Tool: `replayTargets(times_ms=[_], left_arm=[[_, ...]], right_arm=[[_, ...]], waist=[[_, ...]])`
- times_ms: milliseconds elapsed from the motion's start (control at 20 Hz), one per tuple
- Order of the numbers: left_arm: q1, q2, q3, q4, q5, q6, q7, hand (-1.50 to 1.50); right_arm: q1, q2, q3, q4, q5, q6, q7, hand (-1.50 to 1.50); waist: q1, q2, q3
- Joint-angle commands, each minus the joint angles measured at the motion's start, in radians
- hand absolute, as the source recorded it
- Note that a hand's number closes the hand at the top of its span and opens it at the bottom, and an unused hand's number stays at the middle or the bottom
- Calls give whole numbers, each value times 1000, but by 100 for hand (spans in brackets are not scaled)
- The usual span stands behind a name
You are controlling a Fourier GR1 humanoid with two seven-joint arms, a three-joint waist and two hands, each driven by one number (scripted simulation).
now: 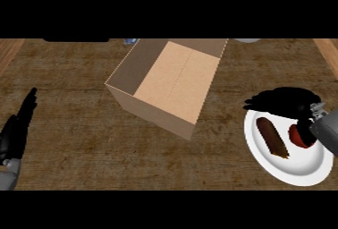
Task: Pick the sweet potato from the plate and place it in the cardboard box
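Observation:
A brown, elongated sweet potato (272, 137) lies on the white plate (290, 172) at the right of the counter. A red round item (298, 136) sits beside it on the plate, partly hidden by my right forearm. My right hand (284, 102) hovers over the plate's far rim, just beyond the sweet potato, with its fingers stretched out to the left and nothing visibly between them. The open cardboard box (173, 80) stands in the middle, left of the plate. My left hand (19, 125) rests at the left edge with straight fingers pointing up.
The wooden counter (79, 152) spreads around the box. A dark object (76, 40) and a small bluish item (130, 41) lie along the far edge, and a pale rounded thing (246, 40) shows at the top right.

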Motion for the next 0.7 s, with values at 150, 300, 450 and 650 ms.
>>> replayTargets(times_ms=[150,300,450,650], left_arm=[[-29,-45,53,43,-26,-50,-5,0],[-7,-64,61,62,-64,-42,-41,0],[1,-13,91,-61,-51,-72,67,0],[55,-72,86,-43,-73,-51,14,0]], right_arm=[[17,65,-32,98,142,-50,-85,-150],[38,111,-52,78,168,-20,-45,-150],[82,59,-94,-7,141,21,-79,-150],[70,58,-99,-46,121,106,-125,-150]], waist=[[-6,1,0],[-7,0,0],[-9,-3,1],[-7,-3,0]])
